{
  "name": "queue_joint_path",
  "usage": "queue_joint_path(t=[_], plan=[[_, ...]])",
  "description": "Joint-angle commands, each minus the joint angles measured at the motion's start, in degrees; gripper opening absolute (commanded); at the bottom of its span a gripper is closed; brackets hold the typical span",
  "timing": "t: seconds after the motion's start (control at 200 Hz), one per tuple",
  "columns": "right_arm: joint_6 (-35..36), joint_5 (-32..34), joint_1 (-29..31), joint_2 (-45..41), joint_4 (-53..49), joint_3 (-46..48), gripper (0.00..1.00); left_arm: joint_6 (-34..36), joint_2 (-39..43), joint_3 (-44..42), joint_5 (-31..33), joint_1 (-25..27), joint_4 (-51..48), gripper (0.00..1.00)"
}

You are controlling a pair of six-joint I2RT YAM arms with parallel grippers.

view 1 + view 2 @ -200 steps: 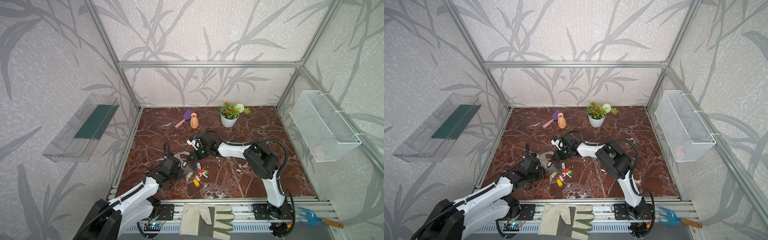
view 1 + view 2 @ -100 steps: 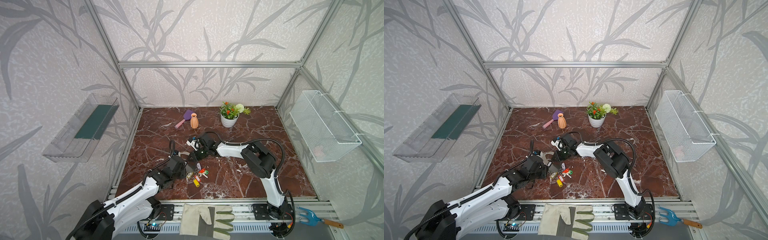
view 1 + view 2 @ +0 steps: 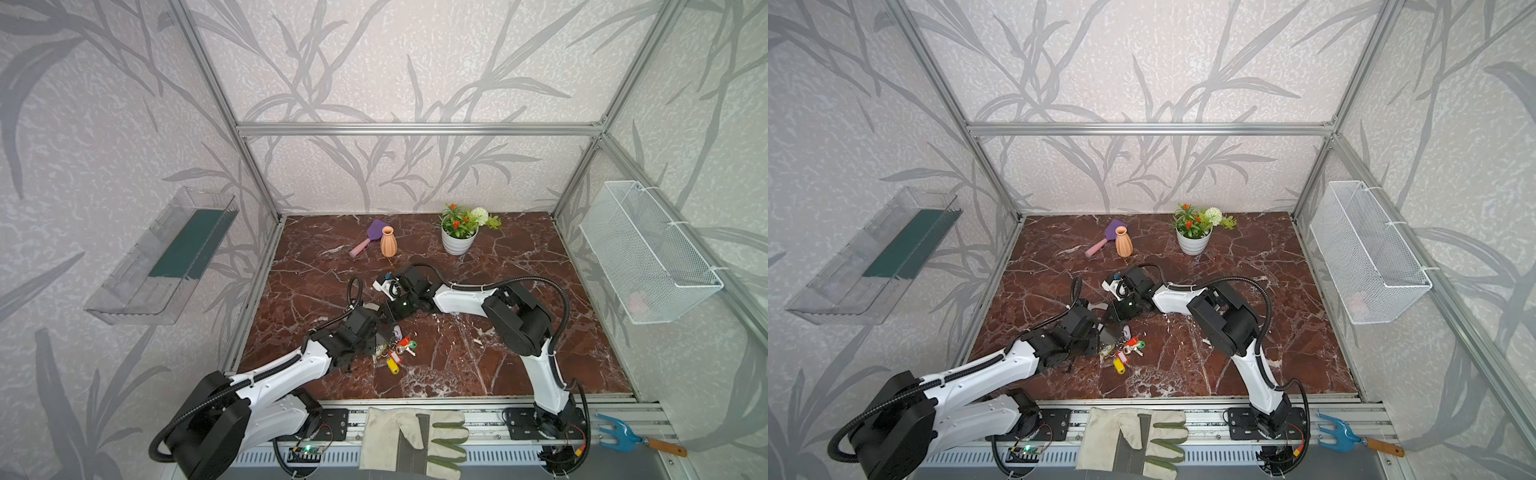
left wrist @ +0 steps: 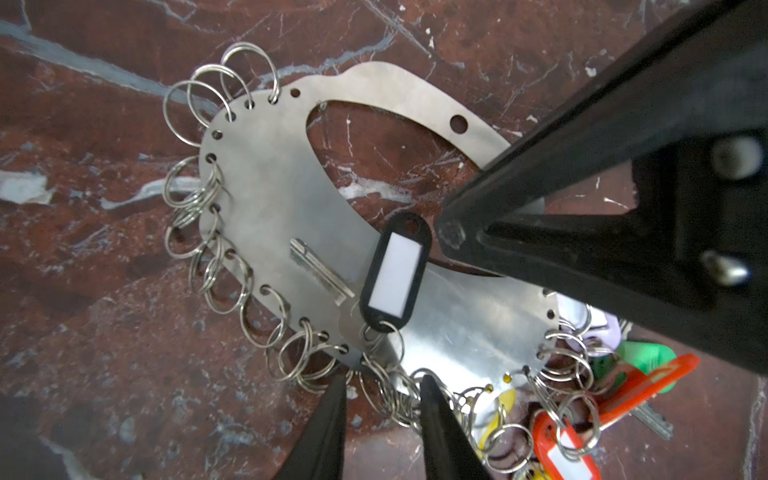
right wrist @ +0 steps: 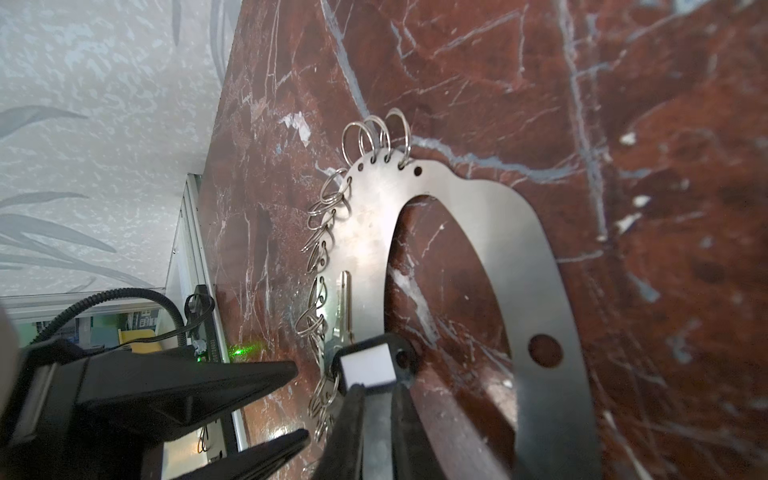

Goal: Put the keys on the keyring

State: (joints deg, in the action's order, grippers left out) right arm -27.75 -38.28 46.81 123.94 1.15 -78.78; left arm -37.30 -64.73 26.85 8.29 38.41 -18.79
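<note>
- The keyring (image 4: 266, 199) lies flat on the counter (image 3: 519, 340), front and left of centre, between your two tools. In both top views the coloured keys (image 3: 397, 357) are bunched just off its edge at about 4 o'clock.
- Your left tool (image 4: 383, 380) comes in from 8 o'clock. It is half released, with its tips astride a clump of the split rings (image 4: 224, 270), and I can see nothing gripped in it.
- Your right tool (image 4: 449, 237) reaches in from 1 o'clock with its tips clenched together against the free end of the black tag (image 4: 395, 270). I cannot tell whether it pinches the tag or only pins the keyring.
- A silver key (image 4: 320, 270) rests on the keyring beside that tag. It is unclear whether their ring is already threaded.
- Hold the right tool steady so the keyring cannot skate.
- Single out one ring with the left tool before you close, because the rings overlap and a neighbour will probably drag along.
- Close slowly and stay low; lifting would likely tip the keyring and spill the key.
</note>
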Motion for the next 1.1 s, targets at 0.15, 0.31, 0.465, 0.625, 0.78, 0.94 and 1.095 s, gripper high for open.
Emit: queue_joint_path(t=[0.15,0.31,0.465,0.625,0.78,0.94,1.095], plan=[[-0.45,-1.45,-0.31,0.53,1.18,0.65,0.15,-1.20,-1.69,0.79,3.14,0.41,0.46,0.29],[-0.55,-1.71,-0.40,0.23,1.53,1.09,0.15,-1.64,-2.81,0.85,3.19,0.54,0.90,0.28],[-0.89,-2.04,-0.58,0.40,2.15,1.52,0.15,-2.08,-2.72,1.14,4.40,0.52,-0.45,0.26],[-1.39,-2.45,-0.69,0.86,2.69,1.53,0.15,-2.43,-1.72,0.84,4.78,0.61,-1.26,0.23],[-1.61,-2.68,-0.73,1.13,2.98,1.53,0.15,-2.51,-1.28,0.70,5.24,0.63,-1.95,0.19],[-1.78,-2.90,-0.75,1.30,3.23,1.70,0.15,-3.34,-1.70,0.90,5.86,0.62,-3.12,0.16],[-2.04,-3.21,-0.75,1.39,3.58,1.57,0.15,-3.76,-2.03,0.59,5.97,0.66,-2.67,0.15]])
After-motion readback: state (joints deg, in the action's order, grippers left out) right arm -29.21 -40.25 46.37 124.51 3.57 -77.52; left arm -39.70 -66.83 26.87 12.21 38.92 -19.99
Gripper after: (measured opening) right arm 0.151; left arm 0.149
